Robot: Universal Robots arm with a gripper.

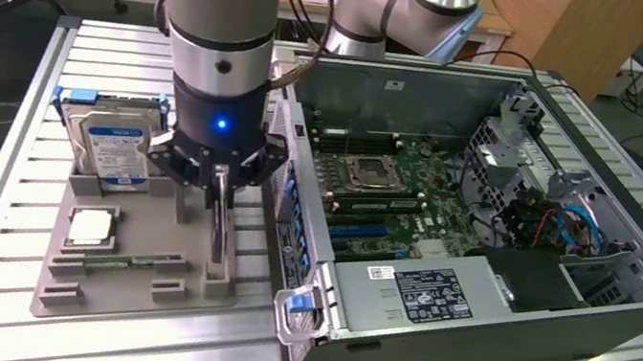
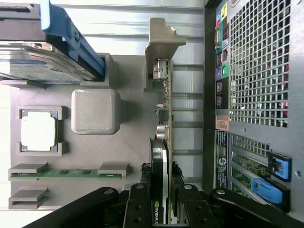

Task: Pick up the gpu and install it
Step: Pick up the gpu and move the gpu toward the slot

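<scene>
Ribbed aluminium surface (image 1: 10, 189), matte grey tray (image 1: 123, 290). At exterior view's left: thick silver hard drive (image 1: 113, 152), square metal-lidded CPU (image 1: 90, 226), slim green memory stick (image 1: 134, 260). Centre: tool (image 1: 219, 198) clamped narrow on thin black gpu (image 1: 218, 244), card upright on edge in tray's slotted posts. Right: open steel PC case (image 1: 510, 298), perforated rear.

the gripper (image 2: 161, 192) covers the near end of the gpu (image 2: 160, 152), and whether it presses on the card cannot be told. in the exterior view the arm (image 1: 225, 39), cut off by the picture's upper edge, hides most of the card and one side of the hard drive (image 1: 110, 147). print on the label (image 1: 427, 292) inside the computer case (image 1: 501, 354) is too small to read.
</scene>
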